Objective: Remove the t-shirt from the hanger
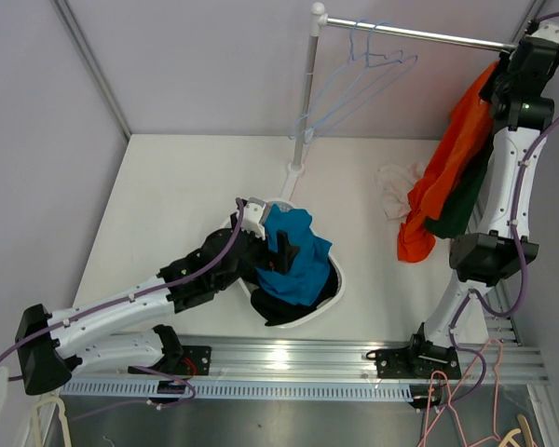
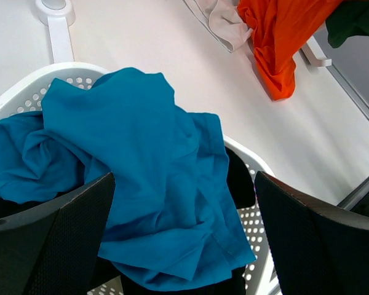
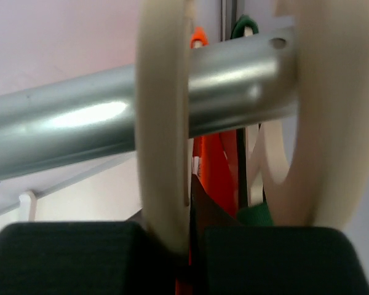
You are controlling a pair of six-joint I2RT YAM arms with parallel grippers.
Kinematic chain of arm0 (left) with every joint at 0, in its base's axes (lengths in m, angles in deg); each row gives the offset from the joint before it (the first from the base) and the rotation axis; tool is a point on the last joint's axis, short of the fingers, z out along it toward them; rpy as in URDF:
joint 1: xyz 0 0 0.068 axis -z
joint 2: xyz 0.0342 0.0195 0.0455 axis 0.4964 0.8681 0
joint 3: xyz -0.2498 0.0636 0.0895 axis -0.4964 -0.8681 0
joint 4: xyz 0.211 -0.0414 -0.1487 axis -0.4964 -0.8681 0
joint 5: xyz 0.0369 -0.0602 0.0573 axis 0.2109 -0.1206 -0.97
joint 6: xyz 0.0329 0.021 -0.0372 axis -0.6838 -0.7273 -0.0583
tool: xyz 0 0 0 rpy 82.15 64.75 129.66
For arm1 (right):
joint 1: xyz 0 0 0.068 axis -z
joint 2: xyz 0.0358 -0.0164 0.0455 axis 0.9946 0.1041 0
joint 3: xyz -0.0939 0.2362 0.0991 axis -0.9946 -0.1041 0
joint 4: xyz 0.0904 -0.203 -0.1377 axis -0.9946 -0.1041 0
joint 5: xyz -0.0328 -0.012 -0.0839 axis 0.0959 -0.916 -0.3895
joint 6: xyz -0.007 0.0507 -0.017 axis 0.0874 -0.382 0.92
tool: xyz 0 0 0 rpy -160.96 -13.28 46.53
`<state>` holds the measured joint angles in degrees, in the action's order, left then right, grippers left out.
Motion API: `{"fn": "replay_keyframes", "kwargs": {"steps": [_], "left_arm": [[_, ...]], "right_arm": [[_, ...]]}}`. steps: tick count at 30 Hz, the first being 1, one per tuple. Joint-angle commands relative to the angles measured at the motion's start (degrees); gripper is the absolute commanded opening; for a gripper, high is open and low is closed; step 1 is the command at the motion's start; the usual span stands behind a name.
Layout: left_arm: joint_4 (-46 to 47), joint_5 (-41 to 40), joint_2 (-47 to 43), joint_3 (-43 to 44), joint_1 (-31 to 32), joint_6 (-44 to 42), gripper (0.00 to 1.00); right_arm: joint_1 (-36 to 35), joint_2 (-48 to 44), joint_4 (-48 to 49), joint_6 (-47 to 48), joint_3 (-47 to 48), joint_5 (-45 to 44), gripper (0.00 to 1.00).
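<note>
Nearest the bases, the left gripper hangs with its fingers spread wide, holding nothing. It is over a blue t-shirt heaped in a white perforated basket, with dark cloth under the shirt. Beyond the basket a white cloth lies crumpled on the table, near the hem of the orange t-shirt. That shirt hangs from the right end of the rail, and a dark green garment lies against it on the side of the right arm. Empty pale blue hangers hang further left on the rail. The top view does not show the fingers of the right gripper. Its own wrist camera shows the pads clamped on a cream hanger hooked over the rail, with a second cream hook alongside.
</note>
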<state>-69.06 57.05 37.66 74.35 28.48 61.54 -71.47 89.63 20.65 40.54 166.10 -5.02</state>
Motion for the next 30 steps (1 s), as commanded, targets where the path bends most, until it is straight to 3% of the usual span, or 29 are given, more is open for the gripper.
{"fn": "replay_keyframes", "kwargs": {"steps": [1, 14, 21, 30], "left_arm": [[2.2, 0.6, -1.0, -0.5, -0.8, -0.9, 1.00], [1.9, 1.2, -0.8, -0.6, -0.8, -1.1, 0.99], [1.1, -1.6, -2.5, 0.7, -0.5, -3.8, 1.00], [4.2, -7.3, -3.7, 3.5, 5.8, -11.0, 1.00]], "right_arm": [[-1.8, 1.3, 3.2, 3.0, -0.2, -3.2, 0.00], [-12.3, -1.0, 9.8, 10.6, 4.1, -6.7, 0.00], [-17.2, -4.5, 10.4, 9.2, 2.9, -6.0, 0.00], [-20.2, -8.5, 10.1, 8.4, 2.3, -8.7, 0.00]]}}
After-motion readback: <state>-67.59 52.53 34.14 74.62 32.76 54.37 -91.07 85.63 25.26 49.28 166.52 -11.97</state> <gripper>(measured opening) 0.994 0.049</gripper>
